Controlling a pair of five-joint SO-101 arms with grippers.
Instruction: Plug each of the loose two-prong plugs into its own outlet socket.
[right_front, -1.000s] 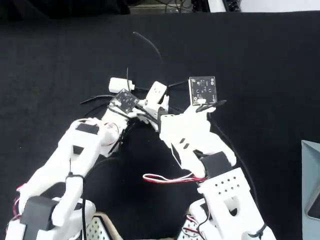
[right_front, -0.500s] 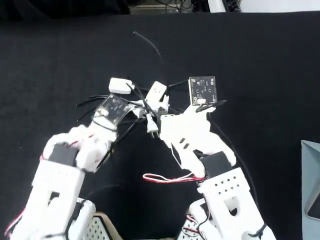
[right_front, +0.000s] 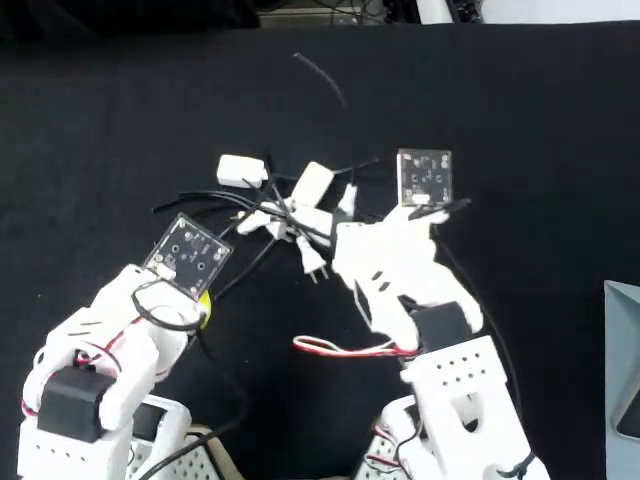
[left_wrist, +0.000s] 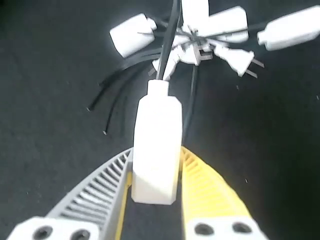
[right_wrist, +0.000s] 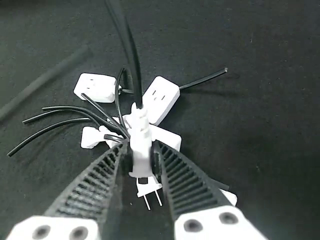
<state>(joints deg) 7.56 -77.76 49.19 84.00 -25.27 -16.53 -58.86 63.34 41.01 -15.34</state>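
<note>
Progress: no pair visibly mated; left gripper (left_wrist: 156, 152) clamps a white socket block (left_wrist: 157, 130), right gripper (right_wrist: 140, 146) a two-prong plug (right_wrist: 140, 132), remaining pieces (right_wrist: 161, 97) tangled ahead of both.

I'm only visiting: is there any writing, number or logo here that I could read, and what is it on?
No readable text anywhere.
Left arm's circuit board: marks too small to read.
Right arm's circuit board: likewise too small.
White sockets and plugs: no print visible.
</note>
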